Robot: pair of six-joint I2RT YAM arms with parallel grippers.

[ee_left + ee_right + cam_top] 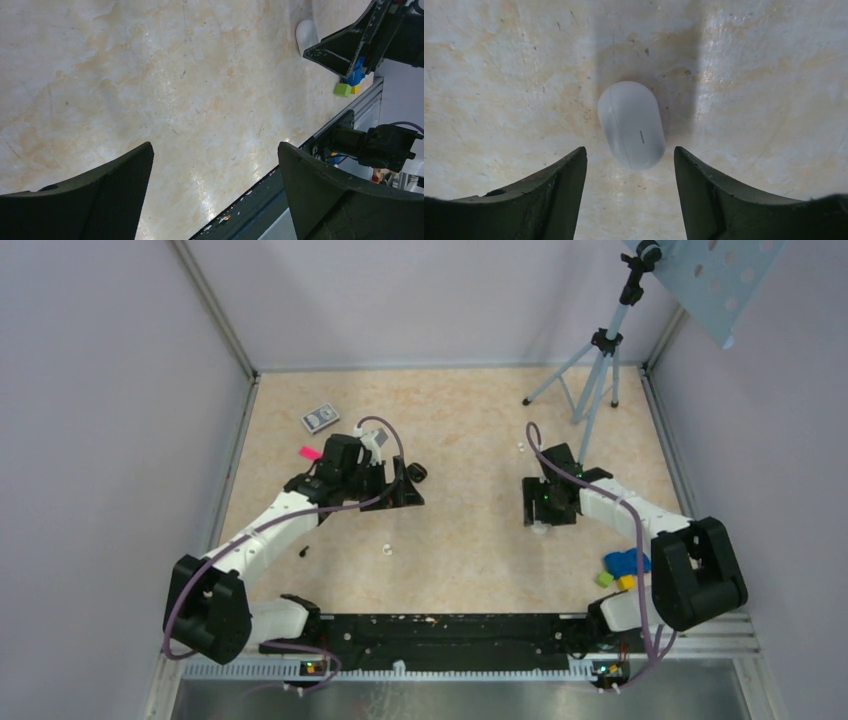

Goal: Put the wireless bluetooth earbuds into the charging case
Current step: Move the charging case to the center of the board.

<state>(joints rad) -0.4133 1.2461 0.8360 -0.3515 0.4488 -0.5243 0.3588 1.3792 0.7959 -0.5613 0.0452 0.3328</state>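
Both my right fingers [704, 200] flank the white pill-shaped object [631, 125], apart, not touching it; my left fingers [100, 200] gape wide. I should centre, then squeeze gently.

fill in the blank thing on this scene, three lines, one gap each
The pill-shaped object lying between the jaws of the right gripper is ___ in colour.
The left gripper stands ___, holding nothing.
The green block sits with a blue block and a ___ one.
Missing words: white; open; yellow.
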